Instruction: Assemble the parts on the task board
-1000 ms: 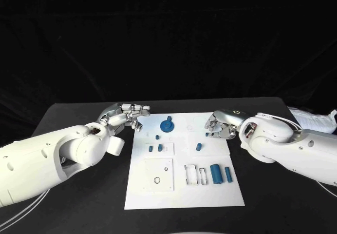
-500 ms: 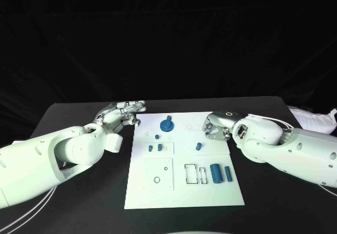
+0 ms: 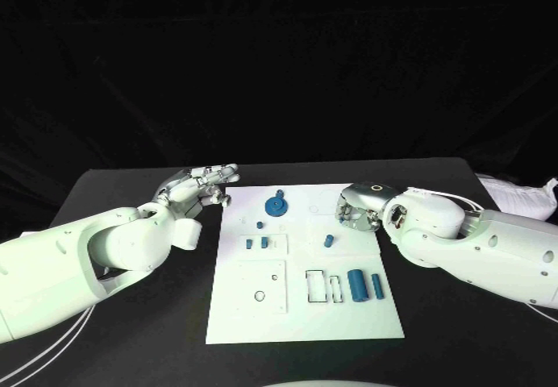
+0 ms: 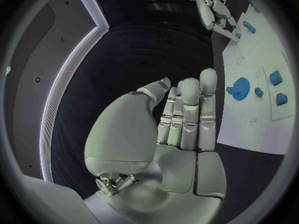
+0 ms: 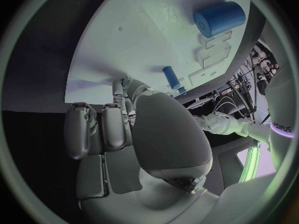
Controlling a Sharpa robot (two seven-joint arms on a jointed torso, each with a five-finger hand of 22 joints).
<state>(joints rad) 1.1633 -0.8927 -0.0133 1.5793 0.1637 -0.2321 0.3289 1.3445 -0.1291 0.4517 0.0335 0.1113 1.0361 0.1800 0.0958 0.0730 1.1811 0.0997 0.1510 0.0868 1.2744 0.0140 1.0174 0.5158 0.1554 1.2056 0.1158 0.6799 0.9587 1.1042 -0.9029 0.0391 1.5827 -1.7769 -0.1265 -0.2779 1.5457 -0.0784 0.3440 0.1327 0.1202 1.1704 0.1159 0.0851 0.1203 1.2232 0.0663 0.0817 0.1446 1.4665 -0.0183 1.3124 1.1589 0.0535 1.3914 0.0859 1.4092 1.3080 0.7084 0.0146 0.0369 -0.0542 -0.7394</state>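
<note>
The task board (image 3: 305,310) lies untouched: left hand (image 3: 200,187) released off its far-left corner, right hand (image 3: 358,211) curled, a small blue part at its fingertips, so reach squarely for one part.

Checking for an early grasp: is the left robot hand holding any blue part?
No, the left robot hand shows flat, straight fingers with nothing between them.

the head view looks down on the whole board (image 3: 305,322). each wrist view sits close behind its own hand, facing the board; all three share it.
</note>
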